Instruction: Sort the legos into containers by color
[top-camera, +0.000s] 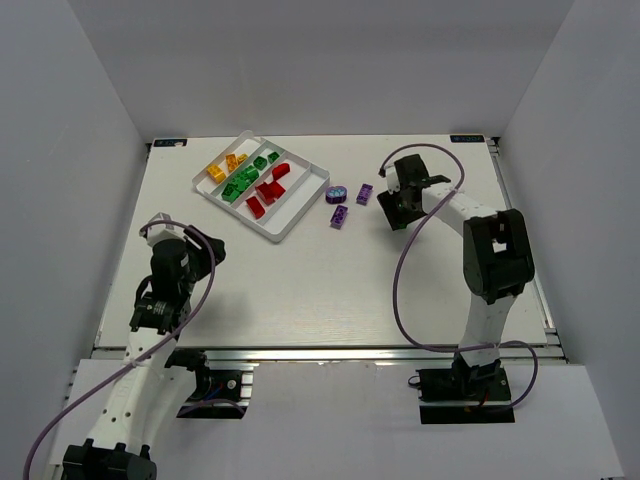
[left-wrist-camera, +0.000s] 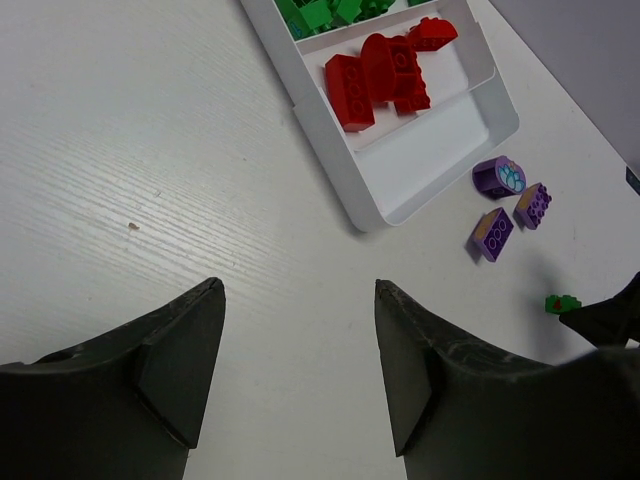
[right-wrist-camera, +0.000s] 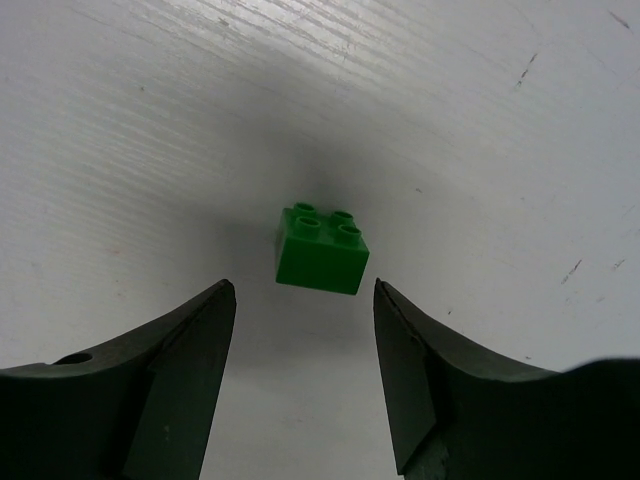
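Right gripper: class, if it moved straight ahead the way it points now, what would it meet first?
Most likely the green brick, lying on the table centred ahead of the right gripper; its fingers stand open. The gap is hard to judge.

- My right gripper (top-camera: 393, 208) hangs over the white table (top-camera: 300, 290), far right.
- Three purple studded plastic bricks (top-camera: 339, 216) lie just left of it.
- Further left, a white compartmented plastic tray (top-camera: 301, 200) holds yellow-orange bricks (top-camera: 225, 167), green bricks (top-camera: 245, 181) and red bricks (top-camera: 268, 190).

High overhead, close wrist views, tray (top-camera: 301, 203) shared
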